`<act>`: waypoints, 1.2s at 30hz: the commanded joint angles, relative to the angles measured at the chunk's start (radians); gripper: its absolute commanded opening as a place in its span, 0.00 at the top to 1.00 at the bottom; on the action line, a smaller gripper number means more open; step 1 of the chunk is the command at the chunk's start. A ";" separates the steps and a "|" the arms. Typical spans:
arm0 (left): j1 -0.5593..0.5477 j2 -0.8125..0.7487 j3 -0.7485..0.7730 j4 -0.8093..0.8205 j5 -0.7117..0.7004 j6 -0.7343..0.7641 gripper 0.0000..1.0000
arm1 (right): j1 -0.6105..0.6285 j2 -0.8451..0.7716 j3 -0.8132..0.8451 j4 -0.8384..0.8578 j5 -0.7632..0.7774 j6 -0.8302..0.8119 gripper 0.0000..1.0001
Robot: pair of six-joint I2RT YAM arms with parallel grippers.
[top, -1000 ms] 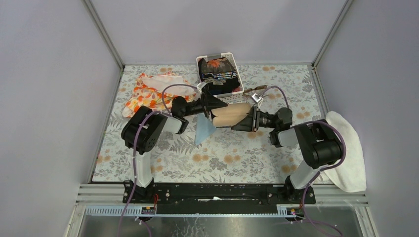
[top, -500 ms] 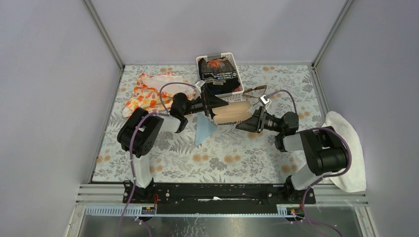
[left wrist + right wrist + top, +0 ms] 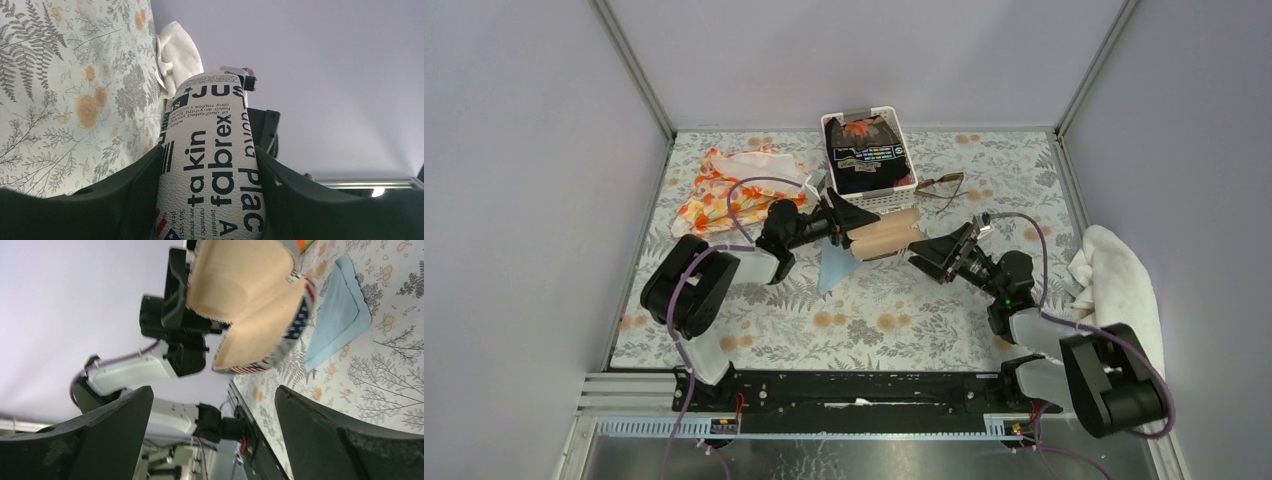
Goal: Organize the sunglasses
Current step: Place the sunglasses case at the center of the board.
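Enclosure: plain pale lavender-grey wall panels (image 3: 854, 50) close the left, far and right sides, joined by slanted aluminium corner posts (image 3: 632, 68). Work surface: a table under a white floral-print cloth (image 3: 754, 310). A black metal rail (image 3: 884, 385) spans the near edge. Lighting is even.

Distant sunglasses (image 3: 941, 187), fold perhaps indiscernible

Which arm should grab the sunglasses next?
Right. The right claw is open and empty, and the sunglasses lie on its side, beside the basket. The left claw is shut on the tan case.
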 commanded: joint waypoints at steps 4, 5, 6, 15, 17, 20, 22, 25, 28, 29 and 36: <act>-0.088 -0.016 -0.070 0.126 -0.150 0.018 1.00 | 0.092 -0.239 0.013 -0.442 0.429 0.022 0.00; -0.095 -0.014 -0.074 0.134 -0.155 0.015 1.00 | 0.097 -0.252 0.008 -0.456 0.454 0.031 0.00; -0.101 -0.014 -0.077 0.137 -0.159 0.016 1.00 | 0.098 -0.258 0.006 -0.463 0.471 0.036 0.00; -0.121 -0.029 -0.110 0.169 -0.181 0.001 1.00 | 0.120 -0.195 0.010 -0.502 0.510 0.071 0.43; -0.120 -0.040 -0.115 0.154 -0.179 0.004 1.00 | 0.124 -0.188 0.018 -0.511 0.511 0.053 0.66; -0.120 -0.059 -0.094 0.081 -0.141 0.021 0.74 | 0.124 -0.186 0.100 -0.685 0.518 -0.052 0.99; -0.116 -0.084 -0.082 0.029 -0.126 0.038 0.41 | 0.125 -0.186 0.170 -0.803 0.534 -0.125 1.00; -0.086 -0.151 -0.051 -0.154 -0.099 0.130 0.11 | 0.125 -0.168 0.292 -0.955 0.538 -0.250 1.00; -0.035 -0.245 -0.019 -0.402 -0.095 0.248 0.01 | 0.123 -0.097 0.444 -1.130 0.512 -0.401 1.00; -0.021 -0.278 -0.005 -0.476 -0.092 0.291 0.01 | 0.123 -0.070 0.486 -1.184 0.505 -0.444 1.00; 0.005 -0.483 0.129 -1.020 -0.231 0.603 0.01 | 0.094 0.118 0.709 -1.372 0.436 -0.680 1.00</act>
